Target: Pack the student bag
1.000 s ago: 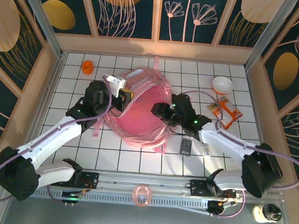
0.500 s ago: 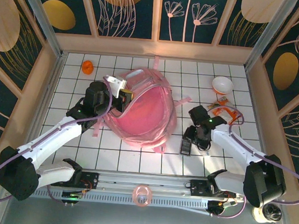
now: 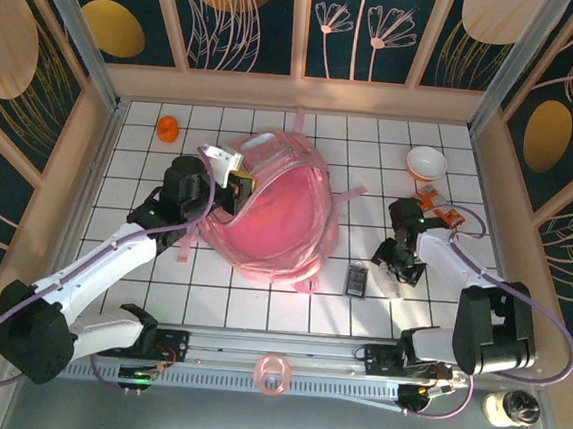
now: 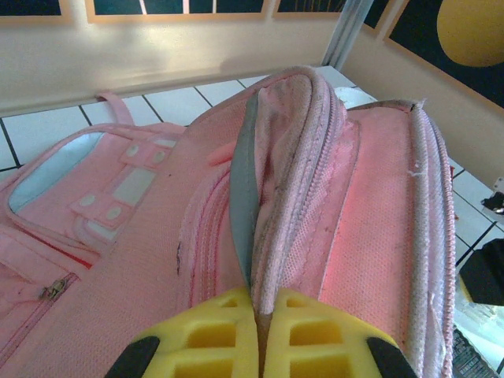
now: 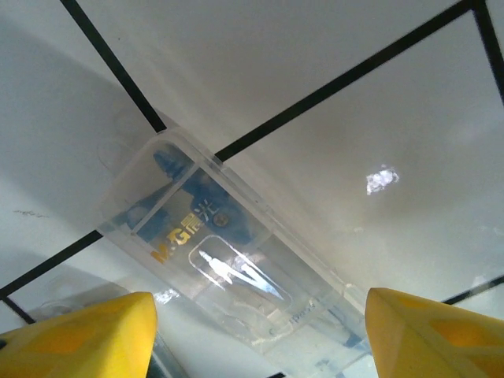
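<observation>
Pink ring rests on the rail at the near edge, between the two arm bases. Just beyond it, on the white-tiled table, the right tool hangs with its yellow fingers spread wide on either side of a clear plastic case with gold lettering, not closed on it. A small black object lies just to the left of the case.

At mid-table the student bag lies with its main compartment open, its pink lining showing. The left tool is pressed together on the bag's left rim, pinching a raised fold of pink mesh, zip and grey edging. The front pocket with white and clear panels sits beside that fold.

Farther back, an orange packet lies near the right arm's wrist. A white bowl sits at the far right, and a small orange object at the far left.
</observation>
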